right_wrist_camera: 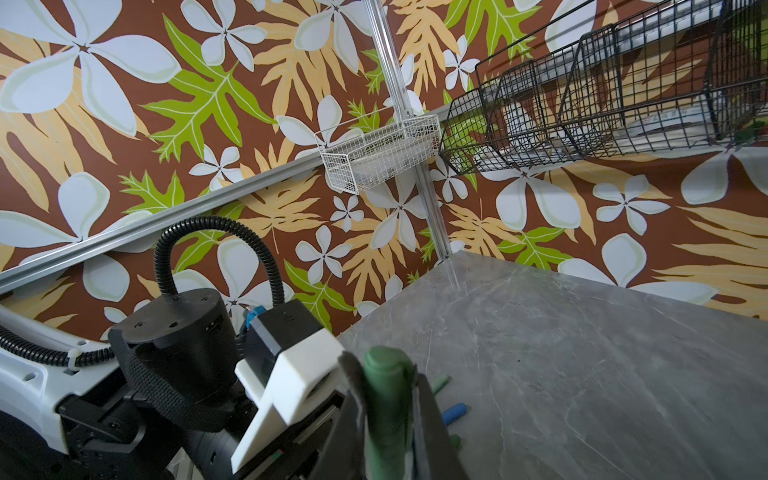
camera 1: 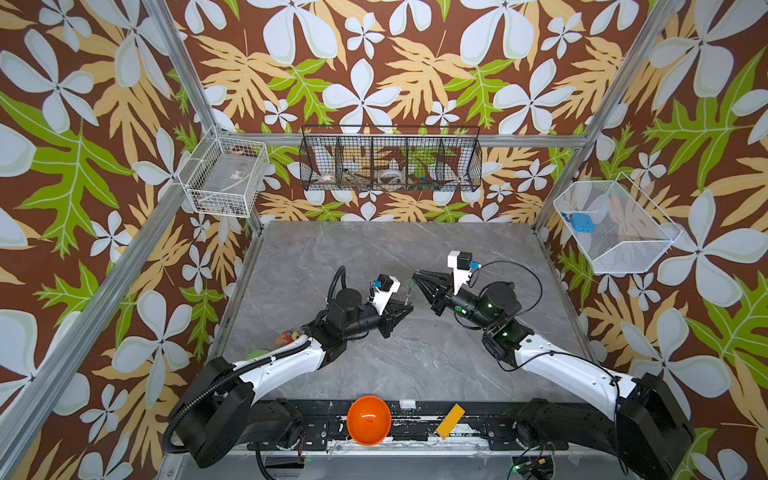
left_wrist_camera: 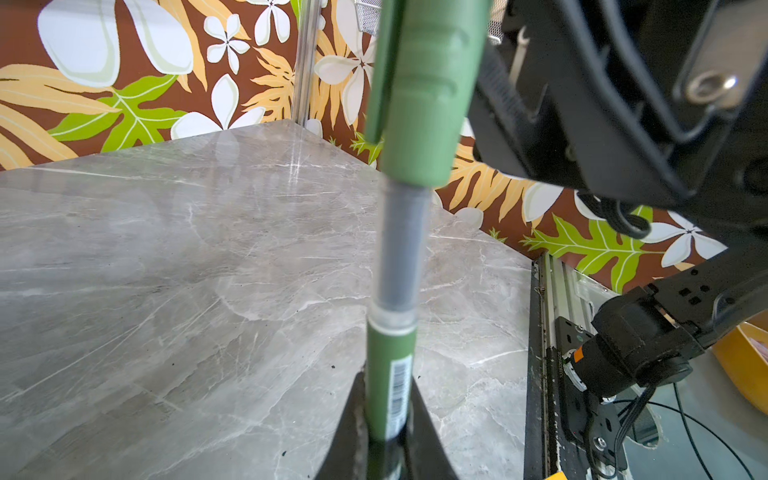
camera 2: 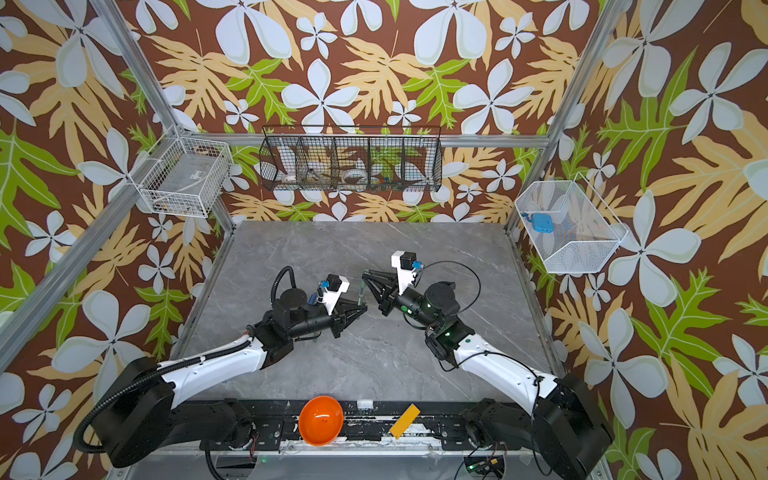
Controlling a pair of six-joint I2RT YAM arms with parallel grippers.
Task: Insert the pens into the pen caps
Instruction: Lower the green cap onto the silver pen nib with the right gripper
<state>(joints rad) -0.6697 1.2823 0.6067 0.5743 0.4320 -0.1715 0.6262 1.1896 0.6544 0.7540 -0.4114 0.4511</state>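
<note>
Left wrist view: left fingers (left_wrist_camera: 349, 436) clenched on the dark green pen (left_wrist_camera: 390, 374) at its barcoded barrel. The dark green pen cap (left_wrist_camera: 419, 91) sits over the pen's tip end, in line, with a grey section showing between cap rim and barrel. Right wrist view: right fingers (right_wrist_camera: 432, 432) grasping that cap. Both are held clear of the grey tabletop (left_wrist_camera: 166, 291). A blue piece (right_wrist_camera: 455, 411) and a pale green piece (right_wrist_camera: 440, 382) lie on the tabletop beyond; pen or cap, can't tell.
</note>
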